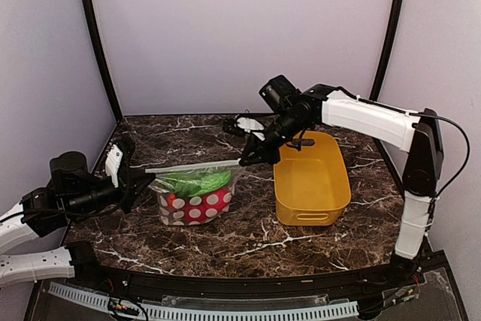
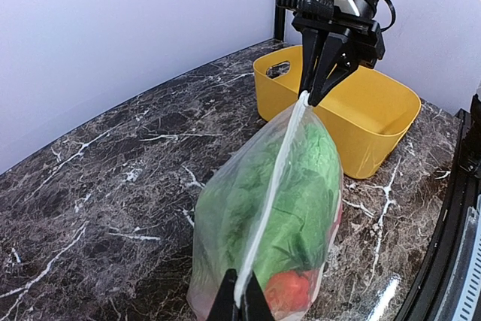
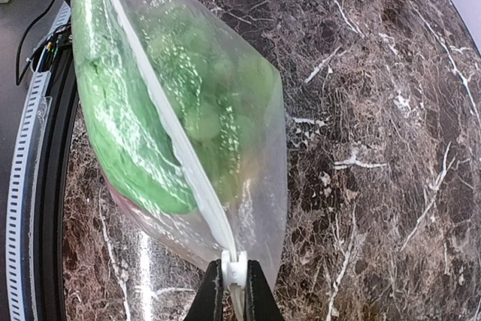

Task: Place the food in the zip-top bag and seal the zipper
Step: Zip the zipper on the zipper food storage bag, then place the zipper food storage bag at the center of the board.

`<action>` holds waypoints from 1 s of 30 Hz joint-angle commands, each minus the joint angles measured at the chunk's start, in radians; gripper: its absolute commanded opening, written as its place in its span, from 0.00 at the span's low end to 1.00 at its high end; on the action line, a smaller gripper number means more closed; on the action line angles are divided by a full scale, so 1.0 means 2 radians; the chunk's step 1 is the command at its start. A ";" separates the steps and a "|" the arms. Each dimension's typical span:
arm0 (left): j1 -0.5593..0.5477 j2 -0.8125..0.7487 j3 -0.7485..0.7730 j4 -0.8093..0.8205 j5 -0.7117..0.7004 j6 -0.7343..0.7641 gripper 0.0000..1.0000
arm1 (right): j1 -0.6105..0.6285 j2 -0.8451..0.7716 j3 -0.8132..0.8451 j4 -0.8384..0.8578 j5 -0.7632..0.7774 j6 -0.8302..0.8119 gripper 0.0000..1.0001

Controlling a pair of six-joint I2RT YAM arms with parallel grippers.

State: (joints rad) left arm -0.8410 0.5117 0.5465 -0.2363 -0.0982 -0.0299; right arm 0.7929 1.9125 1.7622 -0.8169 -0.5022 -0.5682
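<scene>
The zip-top bag (image 1: 194, 197) hangs stretched between my two grippers above the table, with green and red food (image 1: 197, 183) inside. Its zipper (image 1: 197, 165) runs taut as a whitish strip from left to right. My left gripper (image 1: 142, 172) is shut on the zipper's left end (image 2: 240, 298). My right gripper (image 1: 246, 160) is shut on the small white slider at the zipper's right end (image 3: 236, 276). The left wrist view shows green leafy food (image 2: 297, 201) and a red piece (image 2: 289, 291) through the plastic. The right wrist view shows green grapes (image 3: 218, 103) inside.
A yellow plastic bin (image 1: 310, 180) stands right of the bag, under my right arm. A small black and white part of my right gripper shows above the marble table (image 1: 248, 238). Purple walls close in the back and sides.
</scene>
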 commanded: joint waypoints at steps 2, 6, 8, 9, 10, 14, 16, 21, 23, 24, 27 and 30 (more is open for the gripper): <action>0.001 -0.009 -0.003 0.001 -0.024 0.001 0.01 | -0.034 -0.022 -0.029 -0.030 0.055 -0.001 0.00; 0.001 -0.005 -0.004 0.004 -0.027 0.000 0.01 | -0.038 -0.026 -0.035 -0.027 0.048 0.003 0.00; 0.001 0.001 -0.004 0.013 -0.025 -0.003 0.01 | -0.037 -0.023 -0.030 -0.026 0.040 0.004 0.00; 0.001 0.005 -0.006 0.019 -0.021 -0.006 0.01 | -0.037 -0.020 -0.024 -0.026 0.035 0.006 0.00; 0.001 0.017 -0.007 0.040 -0.019 -0.008 0.01 | -0.037 -0.016 -0.016 -0.027 0.032 0.008 0.00; 0.002 0.091 0.007 0.154 -0.073 -0.011 0.01 | -0.038 0.008 0.039 -0.027 0.041 0.009 0.00; 0.008 0.143 0.028 0.209 -0.100 0.004 0.01 | -0.042 0.022 0.070 -0.018 0.062 0.010 0.00; 0.051 0.252 0.090 0.275 -0.087 0.037 0.01 | -0.061 0.049 0.153 0.002 0.101 0.009 0.00; 0.070 0.277 0.107 0.286 -0.070 0.042 0.01 | -0.064 0.051 0.172 0.002 0.109 0.003 0.00; 0.075 0.285 0.114 0.285 -0.062 0.044 0.01 | -0.064 0.048 0.171 0.002 0.112 0.000 0.00; 0.092 0.275 0.112 0.269 -0.055 0.058 0.01 | -0.064 0.031 0.137 0.013 0.102 -0.001 0.00; 0.101 0.258 0.088 0.246 -0.052 0.053 0.01 | -0.064 0.008 0.072 0.042 0.069 0.009 0.01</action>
State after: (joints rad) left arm -0.6624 1.0889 0.7399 0.2493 -0.2195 0.0559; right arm 0.6605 1.9919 2.0258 -0.7975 -0.3161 -0.5667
